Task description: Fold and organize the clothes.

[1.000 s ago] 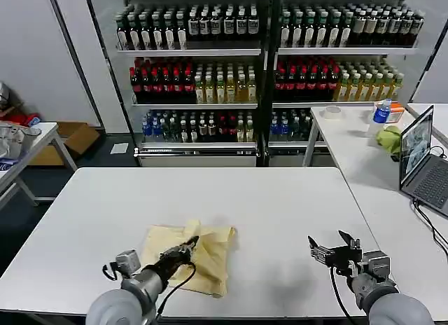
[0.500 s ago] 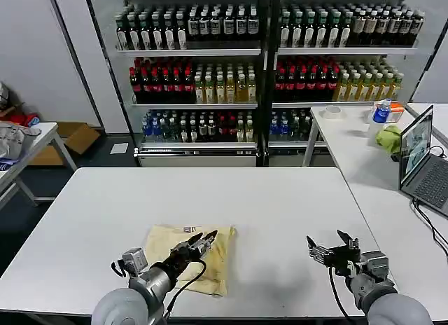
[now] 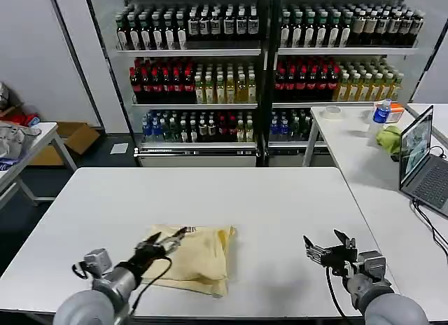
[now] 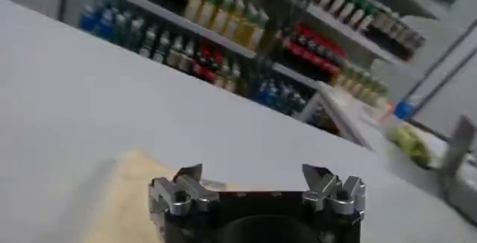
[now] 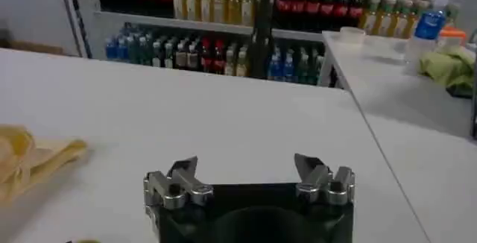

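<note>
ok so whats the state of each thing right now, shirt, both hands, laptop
shirt: folded, flat on the table, not held
left hand: open, empty, over the shirt's left edge
right hand: open, empty, over bare table right of the shirt
laptop: open, on the side table

A lab or test room set up like a shop: tall shelves [image 3: 266, 73] packed with rows of drink bottles [image 3: 189, 83] stand behind plain white counters [image 3: 91, 213], one carrying an open laptop [image 3: 420, 160].
</note>
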{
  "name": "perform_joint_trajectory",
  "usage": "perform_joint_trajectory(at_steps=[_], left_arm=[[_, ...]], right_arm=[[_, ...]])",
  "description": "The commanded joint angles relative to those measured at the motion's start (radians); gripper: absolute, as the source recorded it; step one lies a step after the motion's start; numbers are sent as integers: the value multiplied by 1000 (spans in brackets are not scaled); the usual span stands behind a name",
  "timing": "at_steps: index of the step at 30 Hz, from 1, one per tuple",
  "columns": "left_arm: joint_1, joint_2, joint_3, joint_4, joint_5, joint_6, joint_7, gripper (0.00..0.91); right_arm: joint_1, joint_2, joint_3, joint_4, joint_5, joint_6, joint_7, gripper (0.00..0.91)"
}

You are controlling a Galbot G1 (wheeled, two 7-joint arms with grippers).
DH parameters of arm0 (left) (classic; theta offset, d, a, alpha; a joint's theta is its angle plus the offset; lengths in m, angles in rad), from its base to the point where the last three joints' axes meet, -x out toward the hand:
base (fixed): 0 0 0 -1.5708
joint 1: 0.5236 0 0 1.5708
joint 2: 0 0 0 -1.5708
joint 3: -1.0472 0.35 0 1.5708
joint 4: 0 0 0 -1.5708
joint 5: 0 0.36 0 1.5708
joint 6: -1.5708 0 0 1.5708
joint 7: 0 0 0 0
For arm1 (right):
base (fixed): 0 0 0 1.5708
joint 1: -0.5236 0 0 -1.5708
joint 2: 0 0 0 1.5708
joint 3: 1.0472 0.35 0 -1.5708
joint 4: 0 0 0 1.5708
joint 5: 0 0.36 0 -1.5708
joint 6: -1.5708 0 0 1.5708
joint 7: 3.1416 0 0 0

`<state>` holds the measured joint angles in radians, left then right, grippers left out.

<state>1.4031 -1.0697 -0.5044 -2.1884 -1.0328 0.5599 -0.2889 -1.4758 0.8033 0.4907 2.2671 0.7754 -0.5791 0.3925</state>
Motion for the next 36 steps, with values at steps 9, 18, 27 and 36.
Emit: perform_joint_trajectory(at_steps=[9, 18, 27, 36], left_arm=[[22, 12, -97, 211, 121, -28, 87, 907], [10, -9, -63, 212, 62, -2, 111, 907], [-18, -20, -64, 270, -71, 17, 122, 907], [-31, -33, -65, 277, -135, 17, 152, 907]], right_arm=[[-3, -1, 5, 0, -1, 0, 0, 907], [-8, -3, 15, -2, 0, 0, 0, 907], [-7, -6, 19, -7, 2, 0, 1, 907], [1, -8, 17, -12, 5, 0, 3, 907]])
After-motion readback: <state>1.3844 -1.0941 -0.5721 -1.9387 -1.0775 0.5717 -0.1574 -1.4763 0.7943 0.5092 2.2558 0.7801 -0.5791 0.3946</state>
